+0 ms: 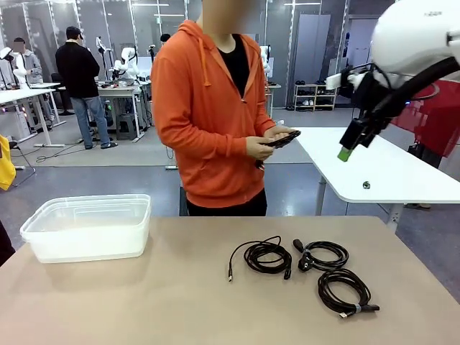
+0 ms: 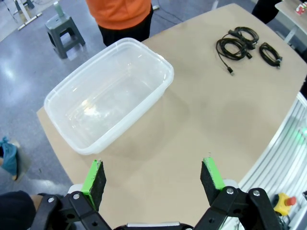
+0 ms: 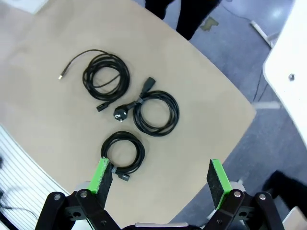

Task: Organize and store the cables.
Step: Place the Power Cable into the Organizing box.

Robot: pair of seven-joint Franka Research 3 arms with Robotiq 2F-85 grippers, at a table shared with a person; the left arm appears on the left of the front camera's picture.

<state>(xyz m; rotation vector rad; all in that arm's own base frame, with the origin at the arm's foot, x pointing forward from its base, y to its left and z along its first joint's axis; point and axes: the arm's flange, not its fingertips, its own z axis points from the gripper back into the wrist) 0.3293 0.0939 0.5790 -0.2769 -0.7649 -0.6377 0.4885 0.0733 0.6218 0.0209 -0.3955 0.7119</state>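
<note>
Left claw (image 2: 152, 164) and right claw (image 3: 158, 164) gape wide, both empty. Pinch just one strand and those loose cables (image 3: 120, 113) could unravel mid-lift.

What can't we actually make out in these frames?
- Right wrist view: connector end of the nearest cable coil, partly behind a finger of the right gripper.
- Left wrist view: plug types on the three cables, too small and far.
- Front view: the dark thing in the person's hands, small and tilted edge-on.
</note>
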